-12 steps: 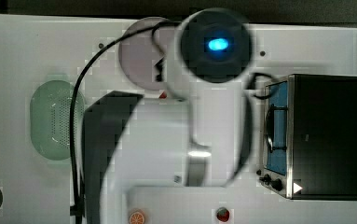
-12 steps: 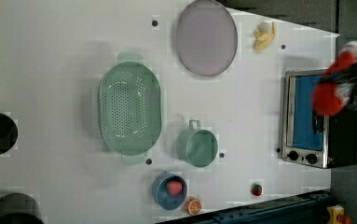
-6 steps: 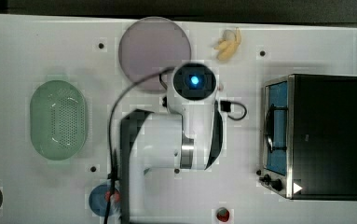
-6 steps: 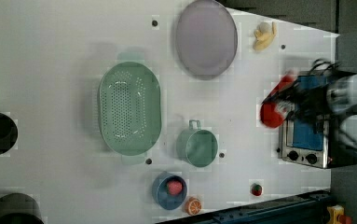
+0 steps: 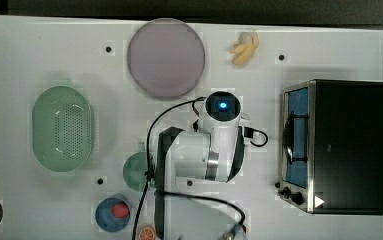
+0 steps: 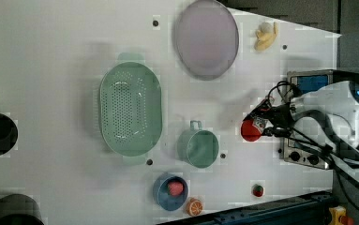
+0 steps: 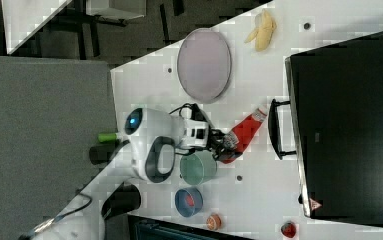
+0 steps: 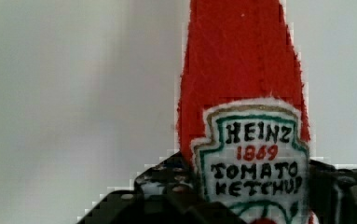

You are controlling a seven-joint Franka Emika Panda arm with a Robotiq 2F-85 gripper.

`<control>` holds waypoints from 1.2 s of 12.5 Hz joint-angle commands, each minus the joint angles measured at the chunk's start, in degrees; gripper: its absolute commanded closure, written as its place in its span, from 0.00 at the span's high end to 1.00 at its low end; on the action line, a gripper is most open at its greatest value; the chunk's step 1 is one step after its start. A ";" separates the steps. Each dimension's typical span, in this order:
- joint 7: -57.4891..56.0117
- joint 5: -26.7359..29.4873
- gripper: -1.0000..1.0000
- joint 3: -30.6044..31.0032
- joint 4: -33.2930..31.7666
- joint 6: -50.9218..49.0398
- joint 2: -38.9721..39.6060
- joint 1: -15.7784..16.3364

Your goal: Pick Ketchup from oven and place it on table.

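The ketchup (image 7: 244,131), a red bottle with a white cap, is clear of the oven (image 7: 349,125) and hangs tilted over the table (image 7: 259,195), its cap toward the oven's handle. My gripper (image 7: 224,142) holds its lower body. Up close in the wrist view, the ketchup (image 8: 241,70) shows its label, with a dark finger (image 8: 167,184) on each side. In the left view the ketchup (image 6: 250,130) sits just left of the oven (image 6: 314,80), held by the gripper (image 6: 266,123). The top view has my arm covering the bottle beside the oven (image 5: 349,145).
A green cup (image 7: 199,167) stands close beside the gripper. A purple plate (image 5: 165,57), a banana (image 5: 244,47), a green colander (image 5: 62,128), a blue bowl (image 5: 113,214) with a red fruit and an orange slice (image 5: 146,232) lie around. A small red fruit (image 6: 258,190) lies near the oven.
The arm has pulled back from the oven and sunk lower, carrying the ketchup out over the table.
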 commanded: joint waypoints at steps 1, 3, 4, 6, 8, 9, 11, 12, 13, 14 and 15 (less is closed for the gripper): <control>-0.83 1.74 0.66 2.24 1.84 7.88 1.35 0.82; -0.83 2.20 0.86 2.42 1.82 8.99 2.13 0.82; -0.80 2.22 0.97 2.54 2.18 8.99 1.75 0.82; -0.54 2.22 1.00 2.58 3.36 8.24 -0.33 0.83; -0.12 2.22 1.00 2.54 5.55 4.93 -4.24 0.81; -0.12 2.22 1.00 2.53 7.18 2.41 -6.58 0.81; -0.12 2.16 1.00 2.52 11.45 -4.32 -11.02 0.80; -0.12 2.14 1.00 2.55 13.98 -8.24 -12.79 0.81; -0.12 2.13 1.00 2.55 16.74 -11.78 -14.13 0.81; -0.12 2.04 1.00 2.51 19.84 -14.64 -15.05 0.79; -0.13 1.70 1.00 2.48 22.62 -17.48 -15.60 0.76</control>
